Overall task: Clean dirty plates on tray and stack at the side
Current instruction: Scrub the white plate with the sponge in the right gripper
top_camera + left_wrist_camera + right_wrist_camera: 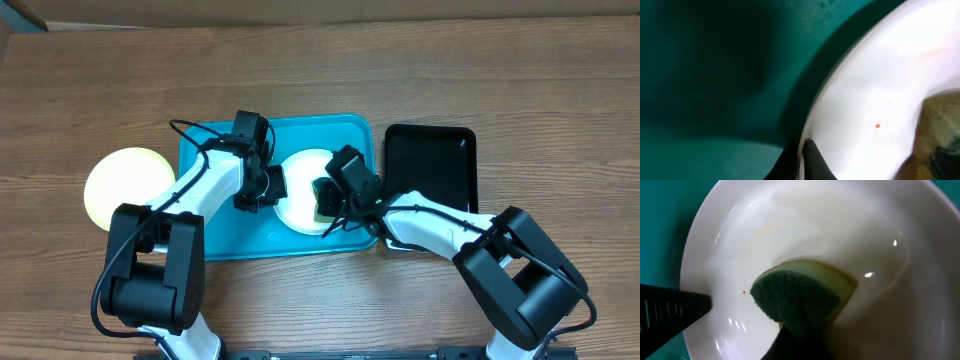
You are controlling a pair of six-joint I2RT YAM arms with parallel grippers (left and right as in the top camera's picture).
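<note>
- The table (pixel 560 70) is brown wood-grain, its boards running left to right across the whole overhead view.
- A turquoise tray (pixel 300 135) with a raised rim and rounded corners lies flat near the middle of the table, its long sides parallel to the grain.
- A smaller glossy black tray (pixel 430 165) lies just beside the turquoise tray on its right, their edges close or touching; which one cannot be told.
- A pale yellow-green plate (pixel 125 185) lies flat on the bare wood left of the turquoise tray, near its left rim.
</note>
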